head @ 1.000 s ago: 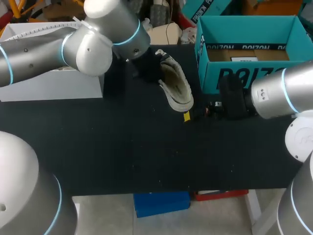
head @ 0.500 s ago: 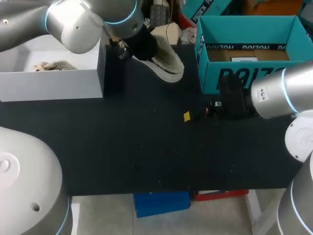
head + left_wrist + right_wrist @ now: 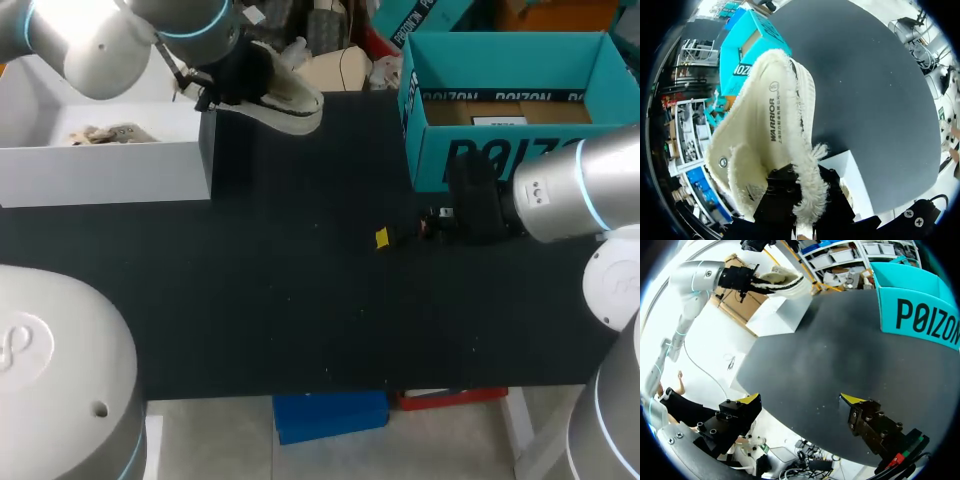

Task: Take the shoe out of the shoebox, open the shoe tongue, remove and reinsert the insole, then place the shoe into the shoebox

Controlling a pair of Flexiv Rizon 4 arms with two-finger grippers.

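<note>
Upper left, the left fingers pinch a cream, fray-edged canvas shoe over the matte black surface. The right fingers stand spread.

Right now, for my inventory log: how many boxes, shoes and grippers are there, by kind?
Boxes: 2 (white box, teal box)
Shoes: 1 (cream shoe, held in the left gripper)
Grippers: 2 (left gripper, right gripper)
Total: 5
</note>
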